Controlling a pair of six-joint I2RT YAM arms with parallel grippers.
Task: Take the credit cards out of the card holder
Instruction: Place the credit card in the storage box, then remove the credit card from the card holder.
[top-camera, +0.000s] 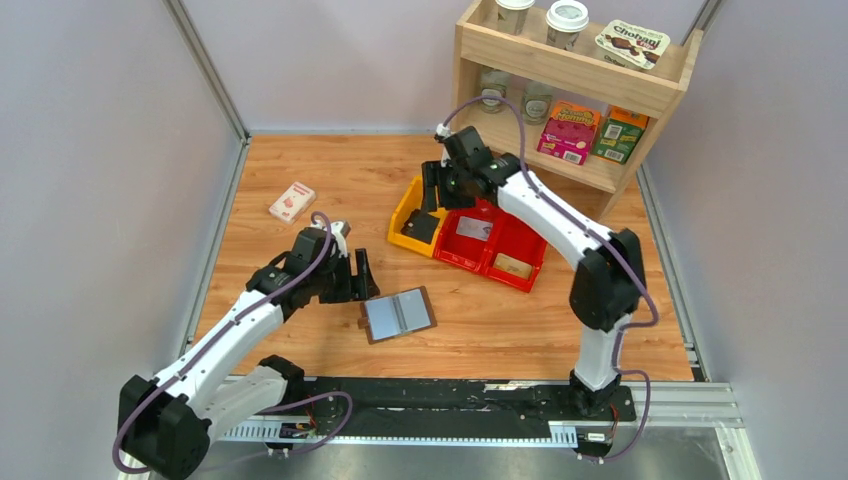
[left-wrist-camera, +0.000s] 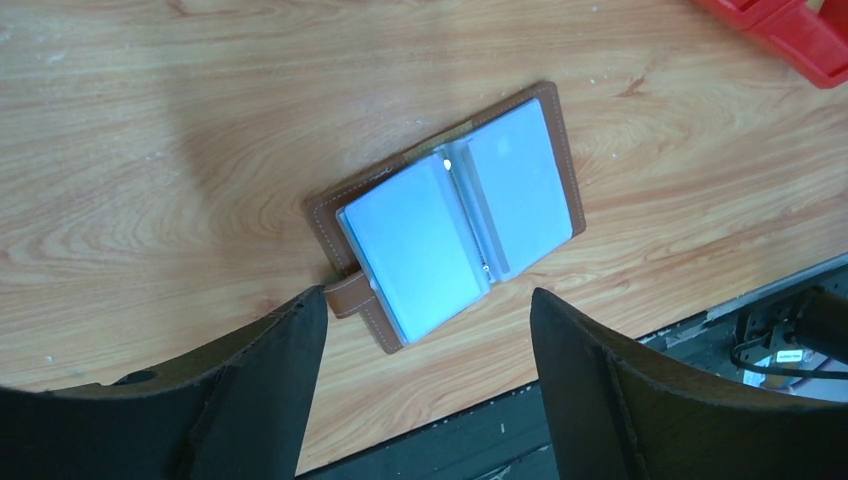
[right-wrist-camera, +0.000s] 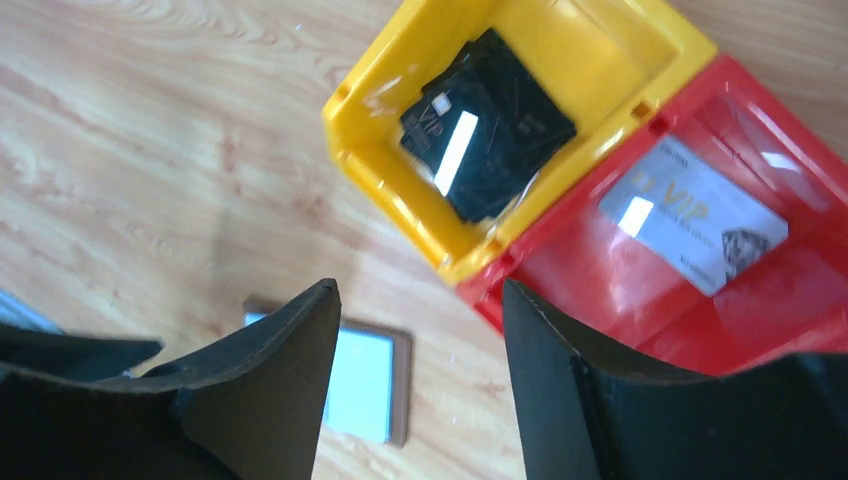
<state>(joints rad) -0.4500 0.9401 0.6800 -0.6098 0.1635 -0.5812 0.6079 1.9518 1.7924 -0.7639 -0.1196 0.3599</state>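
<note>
The yellow bin (right-wrist-camera: 590, 45) holds black cards (right-wrist-camera: 487, 125). The red bin (right-wrist-camera: 590, 265) touching its right side holds a grey card (right-wrist-camera: 693, 215). A second red bin (top-camera: 535, 250) further right holds a tan card (top-camera: 512, 266).

The card holder (left-wrist-camera: 450, 215) lies open on the table (top-camera: 300, 160), near the middle, its grey-blue panels facing up and its clasp tab pointing at the left gripper (left-wrist-camera: 428, 300). That gripper hangs just left of it, jaws spread and empty. The right arm reaches far across, and the right gripper (right-wrist-camera: 420, 288) hovers above the yellow bin, also spread and empty.

A small white-and-red box (top-camera: 291, 201) sits far left, and a wooden shelf (top-camera: 570, 80) stands at the far right.
</note>
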